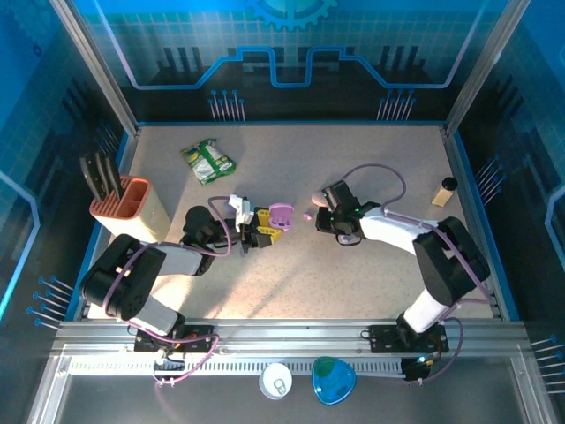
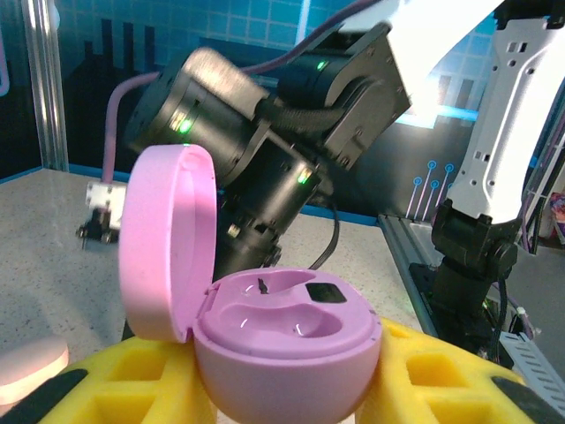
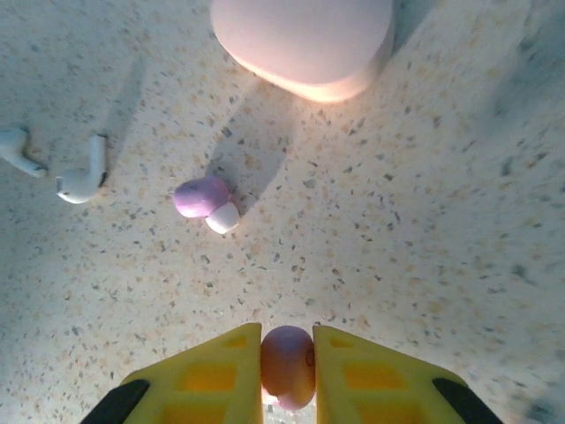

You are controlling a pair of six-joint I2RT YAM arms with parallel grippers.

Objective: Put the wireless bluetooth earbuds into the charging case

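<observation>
A purple charging case stands upright between the yellow fingers of my left gripper, which is shut on it. Its lid is swung open to the left and both wells look empty. From above, the case sits at table centre in my left gripper. My right gripper is shut on a pinkish-lavender earbud, low over the table. From above, the right gripper is just right of the case. A loose lavender-and-white earbud and two white stemmed earbuds lie ahead of it.
A shut pink case lies beyond the loose buds, also seen beside the left fingers. An orange knife block stands at the left, a green packet at the back, a small bottle at the right edge.
</observation>
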